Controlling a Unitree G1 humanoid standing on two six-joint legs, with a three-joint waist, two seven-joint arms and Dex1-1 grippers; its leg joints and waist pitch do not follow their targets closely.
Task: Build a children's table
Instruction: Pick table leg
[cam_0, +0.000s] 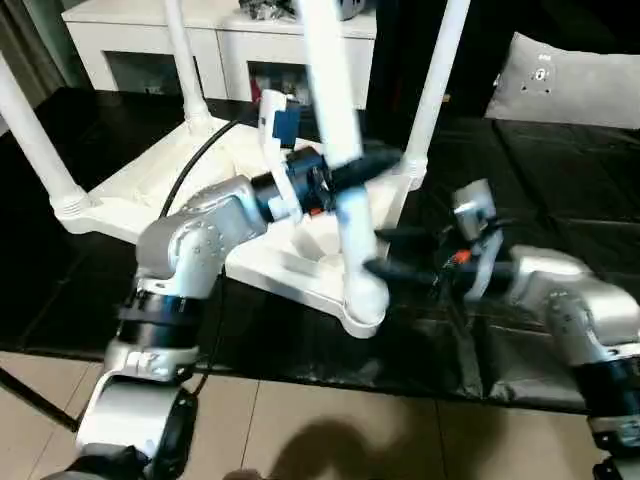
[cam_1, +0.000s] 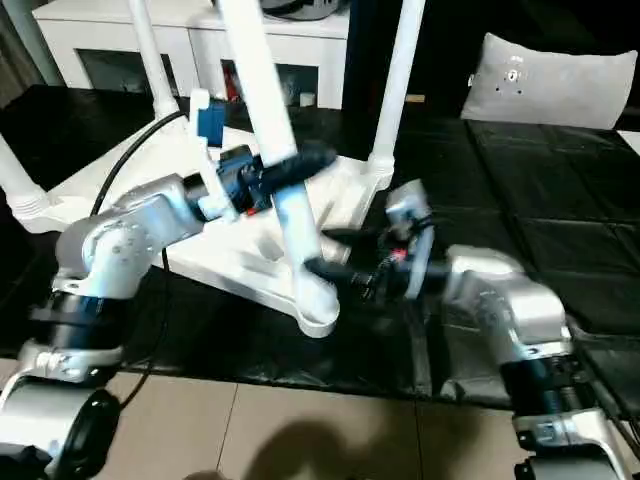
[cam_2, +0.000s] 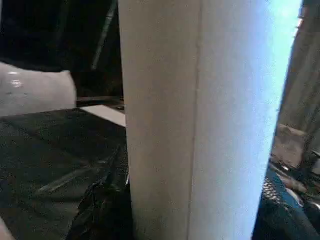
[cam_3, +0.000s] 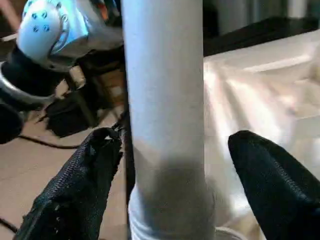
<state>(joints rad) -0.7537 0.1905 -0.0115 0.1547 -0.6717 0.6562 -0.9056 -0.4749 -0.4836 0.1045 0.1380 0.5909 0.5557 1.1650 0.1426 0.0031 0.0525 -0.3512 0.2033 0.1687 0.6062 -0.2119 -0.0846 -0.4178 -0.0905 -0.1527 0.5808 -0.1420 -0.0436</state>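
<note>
The left gripper (cam_0: 345, 172) was clamped on the fourth leg (cam_0: 340, 150) in the middle of the frame, and the right gripper (cam_3: 167, 165) had its fingers apart around that leg's base. The upside-down tabletop (cam_0: 270, 255) lay on the black mat (cam_0: 560, 200). Three legs already stood in their corner sockets, so I think only seating this last leg was left.

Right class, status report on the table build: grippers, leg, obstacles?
Left gripper clamped on the leg. Right gripper open around the leg's base. Tabletop upside down, three other legs standing. Nothing blocking.
</note>
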